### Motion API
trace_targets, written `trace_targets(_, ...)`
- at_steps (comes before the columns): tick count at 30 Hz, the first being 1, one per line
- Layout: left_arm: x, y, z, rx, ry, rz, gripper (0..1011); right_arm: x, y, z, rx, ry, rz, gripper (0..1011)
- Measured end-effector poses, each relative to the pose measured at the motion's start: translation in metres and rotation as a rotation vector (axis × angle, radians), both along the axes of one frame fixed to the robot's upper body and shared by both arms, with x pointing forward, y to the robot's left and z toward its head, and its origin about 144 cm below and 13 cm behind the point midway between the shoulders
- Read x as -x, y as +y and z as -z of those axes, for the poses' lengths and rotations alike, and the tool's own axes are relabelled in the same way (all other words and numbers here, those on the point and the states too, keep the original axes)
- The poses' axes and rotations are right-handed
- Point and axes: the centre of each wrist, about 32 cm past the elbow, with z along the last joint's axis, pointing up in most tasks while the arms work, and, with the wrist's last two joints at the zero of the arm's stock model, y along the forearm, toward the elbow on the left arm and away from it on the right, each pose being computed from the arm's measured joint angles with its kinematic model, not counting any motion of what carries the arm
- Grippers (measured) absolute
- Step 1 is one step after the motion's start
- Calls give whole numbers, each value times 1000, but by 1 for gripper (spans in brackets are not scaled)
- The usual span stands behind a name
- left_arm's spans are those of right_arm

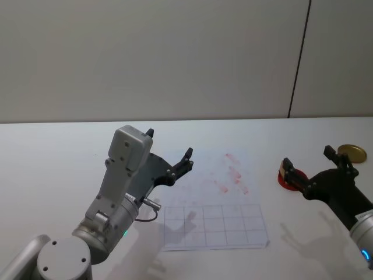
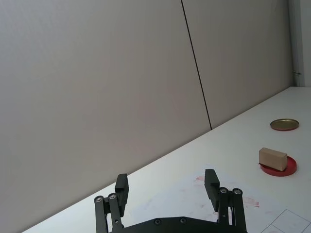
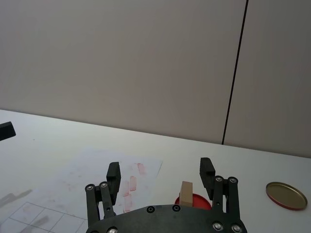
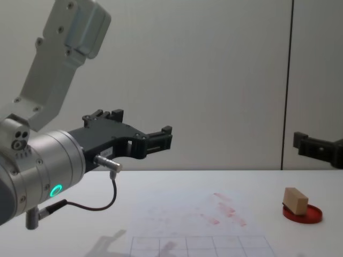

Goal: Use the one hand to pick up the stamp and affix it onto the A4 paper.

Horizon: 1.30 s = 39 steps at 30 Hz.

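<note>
Since the stamp (image 4: pixel 295 200) is a small block of bare wood resting on the red ink pad (image 4: pixel 305 215), to the right of the A4 paper (image 1: pixel 210 198) and apart from it, we judge it light, stiff and sturdy, with smooth faces that could slip, so we would pinch it across its two broad sides. Our right gripper (image 3: pixel 160 170) hangs near it and higher, fingers spread with nothing between them, while the left gripper (image 1: pixel 169 143), likewise spread, is raised over the paper's left part
</note>
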Motion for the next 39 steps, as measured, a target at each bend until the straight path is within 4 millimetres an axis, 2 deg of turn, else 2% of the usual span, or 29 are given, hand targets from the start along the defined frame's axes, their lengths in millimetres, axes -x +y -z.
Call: trace_targets(39,0,0,0,0,0,0,993,1,1,-1,-1,0,-2,1001)
